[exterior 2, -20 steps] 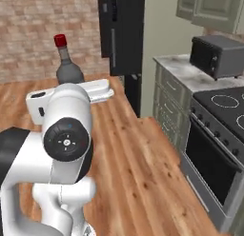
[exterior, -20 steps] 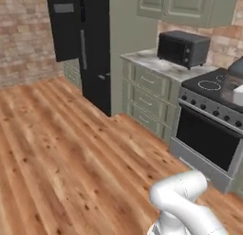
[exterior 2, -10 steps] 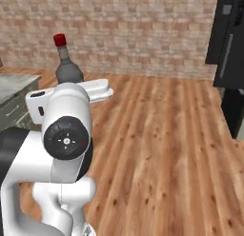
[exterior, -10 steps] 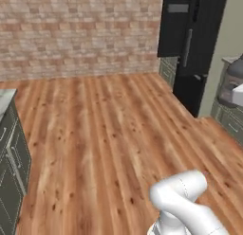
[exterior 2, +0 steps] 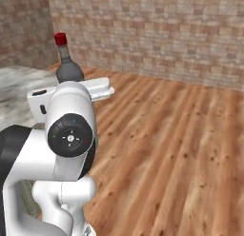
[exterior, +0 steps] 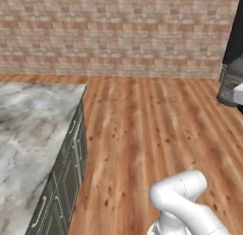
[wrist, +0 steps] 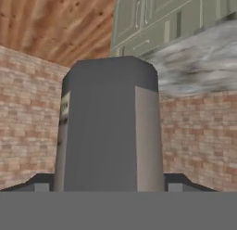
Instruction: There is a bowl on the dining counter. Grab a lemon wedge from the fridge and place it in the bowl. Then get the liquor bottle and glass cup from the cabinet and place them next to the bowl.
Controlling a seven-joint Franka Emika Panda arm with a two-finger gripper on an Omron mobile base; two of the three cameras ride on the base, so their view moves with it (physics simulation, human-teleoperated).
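The liquor bottle (exterior 2: 67,67), dark grey with a red cap, stands upright just behind my arm's white wrist in the right base view. In the hand view its grey body (wrist: 111,127) rises wide between the two dark fingertips (wrist: 39,182). My gripper (wrist: 111,186) is shut on the bottle, its jaws held wide by the bottle's girth. A grey marble counter (exterior: 28,134) lies at the left of the left base view, and its top (exterior 2: 19,83) shows beyond the arm in the right base view.
Green-grey cabinet doors (exterior: 71,167) line the counter's side. Open wooden floor (exterior: 142,125) runs to a brick wall (exterior: 118,35). At the far right edge stand the black fridge (exterior: 236,35) and the grey bottle I hold.
The whole picture has swung as the base turns: stove, microwave and fridge slid off to the right, brick wall and marble counter came in. The bottle stays in my gripper.
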